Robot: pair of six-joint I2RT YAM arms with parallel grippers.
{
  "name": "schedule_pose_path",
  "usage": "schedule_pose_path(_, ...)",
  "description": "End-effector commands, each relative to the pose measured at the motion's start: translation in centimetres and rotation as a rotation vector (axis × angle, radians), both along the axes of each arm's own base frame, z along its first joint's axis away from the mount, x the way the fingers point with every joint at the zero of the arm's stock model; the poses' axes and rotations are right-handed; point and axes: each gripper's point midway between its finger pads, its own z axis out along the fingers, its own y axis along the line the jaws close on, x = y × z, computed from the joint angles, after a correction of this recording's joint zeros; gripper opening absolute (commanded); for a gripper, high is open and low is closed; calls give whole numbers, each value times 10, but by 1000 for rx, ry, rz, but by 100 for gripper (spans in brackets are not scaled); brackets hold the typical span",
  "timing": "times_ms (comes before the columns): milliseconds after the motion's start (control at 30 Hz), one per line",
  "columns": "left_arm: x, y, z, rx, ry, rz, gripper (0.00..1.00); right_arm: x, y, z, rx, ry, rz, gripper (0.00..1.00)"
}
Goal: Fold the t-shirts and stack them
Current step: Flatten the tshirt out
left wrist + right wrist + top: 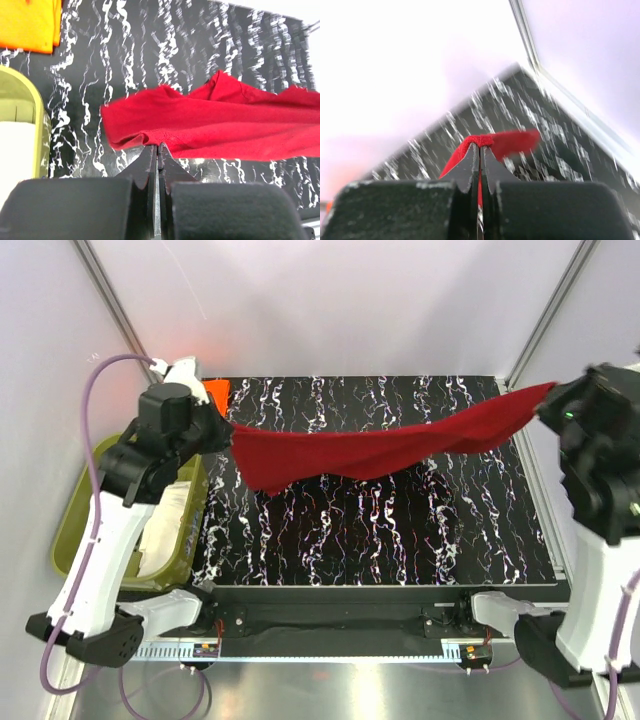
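Both arms have the red t-shirt (380, 445) strung up between them, sagging above the black table (400, 550). The left gripper (158, 146) is pinched tight on one end, and the right gripper (481, 146) is clamped on the other, out past the table's right edge. There's no fold in it yet. The orange t-shirt (30, 25) lies flat at the far left corner; I can't tell whether it's folded. I reckon folding the red and stacking are both left.
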Motion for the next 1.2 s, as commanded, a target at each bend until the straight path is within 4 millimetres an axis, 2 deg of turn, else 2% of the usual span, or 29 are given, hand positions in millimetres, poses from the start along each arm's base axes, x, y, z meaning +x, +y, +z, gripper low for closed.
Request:
schedule_pose_path(0, -33, 6, 59, -34, -194, -78, 0, -56, -15, 92, -92, -332, -32, 0)
schedule_pose_path(33, -41, 5, 72, -49, -238, -103, 0, -76, -13, 108, -104, -405, -11, 0)
schedule_pose_path(67, -56, 10, 86, -52, -296, -120, 0, -86, -12, 122, -133, -459, 0, 0)
schedule_pose_path(133, -75, 13, 109, -73, -374, -150, 0, -105, -4, 140, -166, -534, 58, 0)
schedule_pose_path(200, -98, 15, 128, -100, -453, -192, 0, -117, 4, 150, -186, -570, 108, 0)
schedule_pose_path(267, -118, 16, 145, -132, -521, -225, 0, -140, 12, 163, -211, -634, 160, 0)
schedule_pose_path(333, -129, 17, 154, -146, -560, -247, 0, -162, 18, 173, -227, -692, 195, 0)
schedule_pose_path(433, -140, 20, 165, -161, -607, -252, 0, -172, 23, 181, -235, -717, 230, 0)
schedule_pose_path(500, -136, 20, 164, -153, -611, -246, 0, -161, 28, 180, -233, -703, 255, 0)
schedule_pose_path(533, -129, 19, 160, -145, -602, -236, 0, -140, 32, 173, -230, -672, 274, 0)
schedule_pose_path(567, -119, 17, 154, -135, -581, -226, 0, -128, 35, 169, -228, -656, 282, 0)
schedule_pose_path(600, -112, 15, 155, -136, -590, -218, 0, -100, 36, 149, -223, -591, 284, 0)
schedule_pose_path(633, -98, 11, 138, -122, -551, -211, 0, -89, 35, 151, -223, -606, 272, 0)
schedule_pose_path(667, -88, 9, 136, -119, -551, -196, 0, -75, 35, 143, -220, -582, 270, 0)
schedule_pose_path(700, -75, 5, 123, -101, -517, -193, 0, -45, 35, 123, -221, -515, 261, 0)
schedule_pose_path(767, -41, 3, 101, -39, -451, -145, 0, -11, 30, 112, -250, -483, 228, 0)
schedule_pose_path(800, -28, 2, 95, -19, -434, -126, 0, 23, 30, 95, -262, -422, 223, 0)
schedule_pose_path(833, -1, -1, 74, 46, -380, -103, 0, 49, 26, 80, -285, -381, 198, 0)
schedule_pose_path(867, 17, -3, 73, 64, -398, -83, 0, 68, 26, 70, -289, -353, 194, 0)
schedule_pose_path(900, 34, -3, 57, 99, -372, -69, 0, 106, 30, 50, -298, -313, 210, 0)
schedule_pose_path(933, 61, -7, 34, 147, -319, -65, 0, 125, 28, 39, -293, -293, 211, 0)
schedule_pose_path(967, 79, -1, 24, 171, -300, -37, 0, 145, 30, 27, -286, -273, 228, 0)
schedule_pose_path(1000, 98, -1, 19, 183, -305, -22, 0, 180, 32, -2, -281, -211, 245, 0)
schedule_pose_path(1033, 128, -2, -15, 218, -229, -22, 0, 199, 32, -12, -283, -203, 246, 0)
schedule_pose_path(1067, 146, 7, -30, 234, -198, 3, 0, 216, 27, -26, -280, -177, 239, 0)
schedule_pose_path(1100, 163, 8, -32, 243, -199, 11, 0, 247, 29, -54, -272, -121, 257, 0)
schedule_pose_path(1133, 188, 9, -68, 287, -123, 19, 0, 261, 28, -64, -272, -104, 260, 0)
schedule_pose_path(1167, 202, 13, -79, 305, -108, 32, 0, 275, 24, -75, -273, -92, 255, 0)
